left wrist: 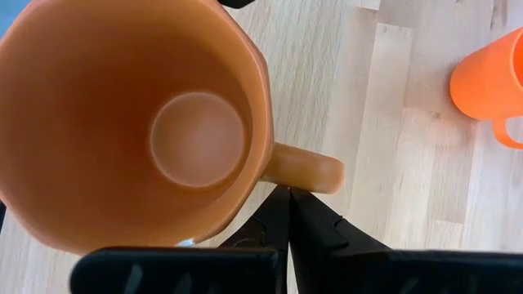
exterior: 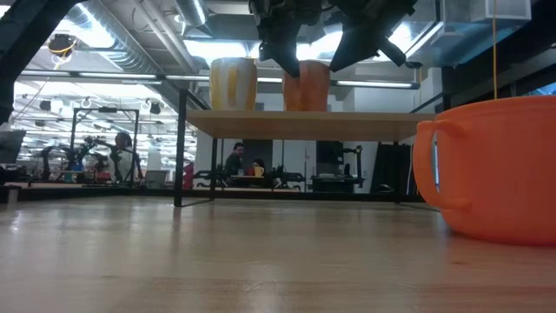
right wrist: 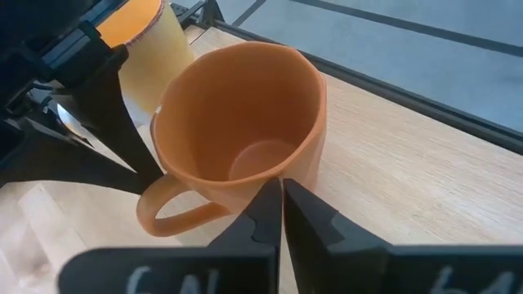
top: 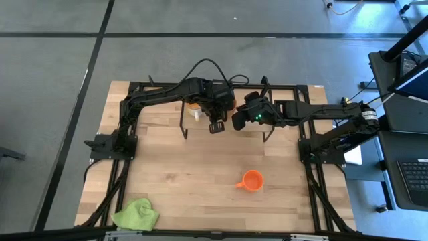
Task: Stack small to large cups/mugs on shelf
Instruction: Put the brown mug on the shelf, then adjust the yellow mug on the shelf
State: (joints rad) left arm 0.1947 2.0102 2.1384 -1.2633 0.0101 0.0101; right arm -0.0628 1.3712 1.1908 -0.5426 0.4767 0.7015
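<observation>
Hands of both arms (top: 281, 107) meet above the shelf at the far side of the surface (top: 200, 181). The left hand (top: 215, 125) hangs just over the brown mug (exterior: 306, 85), and its wrist view shows its two fingers (left wrist: 315, 224) pressed together, clenched on nothing, just beside the handle of this mug. The right hand (top: 237, 119) comes from the right side and is also near the same mug; its fingers (right wrist: 304, 214) are closed against each other at the outer wall of the mug, and they hold nothing.

The brown mug stands upright on the shelf, with its opening up and its inside empty. In the right wrist view the handle points toward the left hand. Just to its left on the shelf stands the white mug (exterior: 234, 83), also upright, with a yellow-orange inside. In the low view the two mugs are side by side with a narrow gap between them.

The orange mug (top: 252, 181) is not on the shelf. It stands upright on the surface, near and a little to the right, well apart from the shelf, with its handle turned to the left in the high view.

A lime-green cloth (top: 136, 215) lies crumpled at the near left corner of the surface. In the room behind the shelf some people sit at desks.
</observation>
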